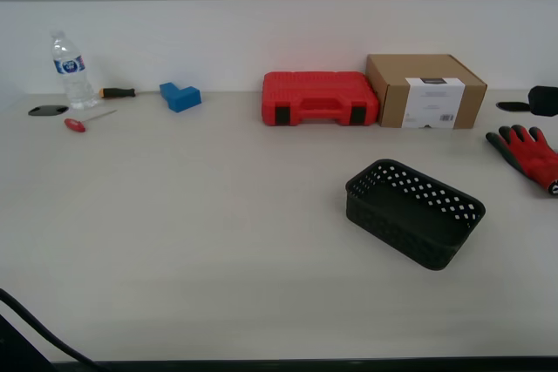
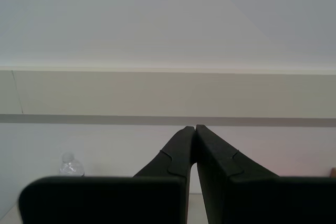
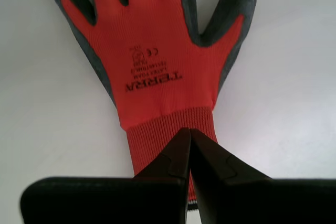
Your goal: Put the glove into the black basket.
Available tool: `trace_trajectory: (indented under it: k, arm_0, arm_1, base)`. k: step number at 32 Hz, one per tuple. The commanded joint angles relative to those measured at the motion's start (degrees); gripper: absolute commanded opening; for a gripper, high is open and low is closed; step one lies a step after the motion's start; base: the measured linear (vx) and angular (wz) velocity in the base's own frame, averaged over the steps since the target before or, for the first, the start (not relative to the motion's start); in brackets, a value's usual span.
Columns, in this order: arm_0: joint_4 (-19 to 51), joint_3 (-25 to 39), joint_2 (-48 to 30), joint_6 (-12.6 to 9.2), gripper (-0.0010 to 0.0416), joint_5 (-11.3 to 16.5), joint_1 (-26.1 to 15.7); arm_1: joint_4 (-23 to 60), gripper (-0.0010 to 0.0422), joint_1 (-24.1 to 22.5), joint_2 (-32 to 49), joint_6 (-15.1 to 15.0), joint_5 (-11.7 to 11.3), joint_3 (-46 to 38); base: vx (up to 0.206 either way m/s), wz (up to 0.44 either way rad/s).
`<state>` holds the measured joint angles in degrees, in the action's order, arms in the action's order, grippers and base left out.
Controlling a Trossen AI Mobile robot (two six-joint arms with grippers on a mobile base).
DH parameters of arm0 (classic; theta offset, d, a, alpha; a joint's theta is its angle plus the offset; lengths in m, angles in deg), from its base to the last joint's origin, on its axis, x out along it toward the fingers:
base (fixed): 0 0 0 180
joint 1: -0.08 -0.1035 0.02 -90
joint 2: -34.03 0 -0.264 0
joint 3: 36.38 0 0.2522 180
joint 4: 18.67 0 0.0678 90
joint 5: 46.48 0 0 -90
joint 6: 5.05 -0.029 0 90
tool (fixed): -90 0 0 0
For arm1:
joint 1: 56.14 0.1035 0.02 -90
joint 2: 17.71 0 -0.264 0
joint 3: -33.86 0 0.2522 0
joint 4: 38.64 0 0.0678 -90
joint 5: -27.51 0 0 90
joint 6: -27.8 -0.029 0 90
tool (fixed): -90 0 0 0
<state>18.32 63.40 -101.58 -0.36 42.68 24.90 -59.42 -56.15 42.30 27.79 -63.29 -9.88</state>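
Nearest to us in the exterior view, a dark cable point(image 1: 35, 324) curves across the lower corner on the exterior view's left, over the front edge of the pale counter point(image 1: 192, 241).

Farther in, toward the exterior view's right, the black basket point(image 1: 415, 212) sits on the counter, turned at an angle, with rows of round holes in its walls. Nothing lies in it.

At the exterior view's right edge, well apart from the basket, the glove point(image 1: 528, 153) lies flat on the counter, red with dark fingertips.

Our first tool point(image 3: 190, 132) hangs directly over the glove's point(image 3: 157, 61) ribbed red cuff, its two tips pressed together; they do not touch the fabric.

Our second tool point(image 2: 195, 129) is also pressed together, holding nothing, and faces a plain wall, with a water bottle's point(image 2: 71, 165) cap low in its view.

Along the back wall, from the exterior view's right, stand a cardboard box point(image 1: 425, 91), a red tool case point(image 1: 319, 98), a blue block point(image 1: 180, 96), two screwdrivers and the water bottle point(image 1: 70, 71).
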Motion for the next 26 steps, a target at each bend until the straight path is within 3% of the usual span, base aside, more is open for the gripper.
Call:
trace_trajectory:
  k: [1, 4, 8, 10, 13, 14, 16, 18, 21, 22, 26]
  arm_0:
    - [4.7, 6.69, -3.23, -0.57, 0.0002, 0.83, 0.0]
    - [9.64, 12.92, -6.84, -0.98, 0.0015, 1.03, 0.0]
    - [11.39, 18.27, -10.8, -2.4, 0.0083, 0.83, 0.0]
    - [11.04, 18.95, -11.28, -3.41, 0.0111, 0.61, 0.0]
    - [7.96, 17.75, -11.26, -3.39, 0.0138, 0.61, 0.0]
    - [6.71, 17.07, -11.39, -3.04, 0.0167, 1.64, 0.0]
    - [6.03, 16.81, -12.85, -3.08, 0.0196, 1.09, 0.13]
    - [6.14, 16.7, -14.75, -4.61, 0.0231, -0.59, 0.44]
    - [5.84, 16.68, -17.86, -5.66, 0.0275, -0.96, 0.63]
    - [5.33, 16.68, -18.49, -6.69, 0.028, -1.03, 0.63]
    - [3.23, 16.61, -19.71, -6.67, 0.0268, -0.66, 0.63]
  arm_1:
    - [-0.28, 0.0, 0.02, 0.02, -0.02, -0.04, -0.04]
    - [-0.26, 0.0, 0.02, 0.02, -0.02, -0.04, -0.02]
    - [-0.24, 0.0, 0.02, 0.0, -0.02, -0.02, -0.02]
    - [-0.28, 0.0, 0.02, 0.02, -0.02, -0.04, -0.07]
    - [-0.28, 0.0, 0.02, 0.02, -0.04, -0.02, -0.04]
    - [-0.28, 0.0, 0.02, 0.02, -0.02, -0.02, -0.02]
    - [-0.31, 0.0, 0.02, 0.02, -0.02, -0.04, -0.04]
    - [-0.24, 0.0, 0.0, 0.02, -0.02, -0.04, -0.04]
    - [-0.2, 0.0, 0.02, 0.02, -0.02, -0.02, -0.02]
    - [-0.24, 0.0, 0.02, 0.02, -0.02, -0.04, -0.04]
    - [-0.22, 0.0, 0.02, 0.0, -0.02, -0.02, -0.02]
  base:
    - [0.0, 0.0]
    - [0.0, 0.0]
    - [0.0, 0.0]
    - [0.0, 0.0]
    - [0.0, 0.0]
    - [0.0, 0.0]
    - [0.0, 0.0]
    - [0.0, 0.0]
    - [0.0, 0.0]
    - [0.0, 0.0]
    - [0.0, 0.0]
